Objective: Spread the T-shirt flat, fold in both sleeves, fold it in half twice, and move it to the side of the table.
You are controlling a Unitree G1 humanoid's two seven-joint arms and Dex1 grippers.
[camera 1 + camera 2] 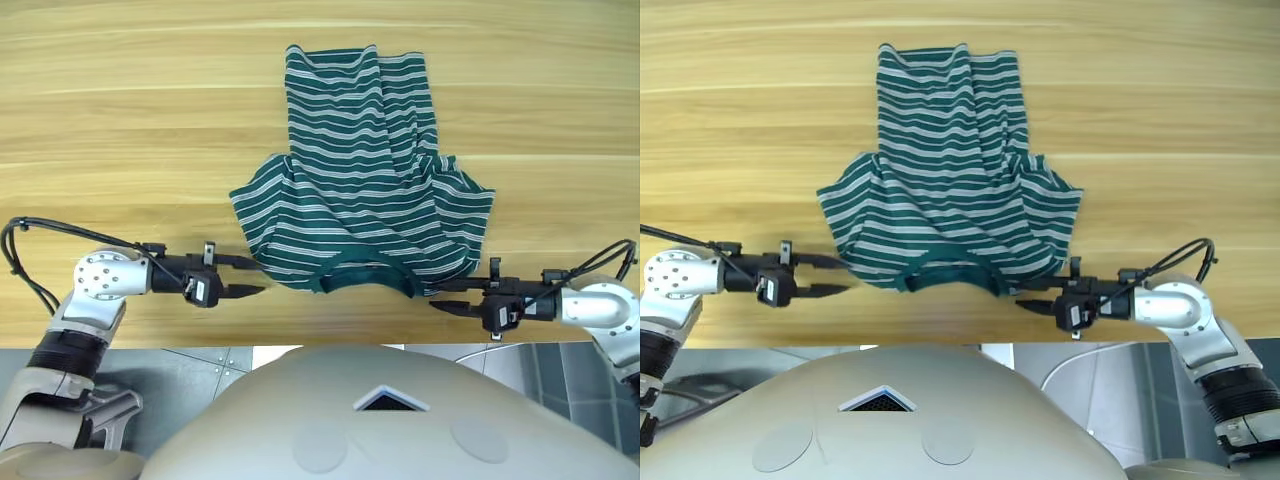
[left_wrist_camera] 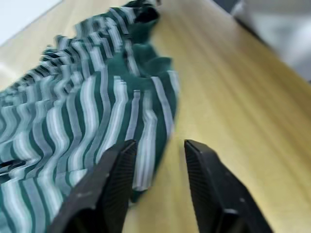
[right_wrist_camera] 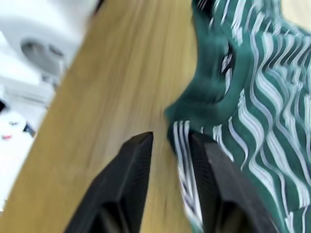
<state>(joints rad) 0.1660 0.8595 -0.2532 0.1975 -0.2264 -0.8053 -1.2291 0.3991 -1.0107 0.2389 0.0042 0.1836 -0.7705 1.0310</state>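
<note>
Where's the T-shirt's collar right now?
In the head views, the collar lies at the near edge of the table, centred between the left gripper and the right gripper.

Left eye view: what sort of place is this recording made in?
Probably a robot lab or test bench rather than a home: a wooden table with a green striped T-shirt on it, grey tiled floor past its near edge, and the left gripper and right gripper, both open, at the shirt's collar end.
</note>
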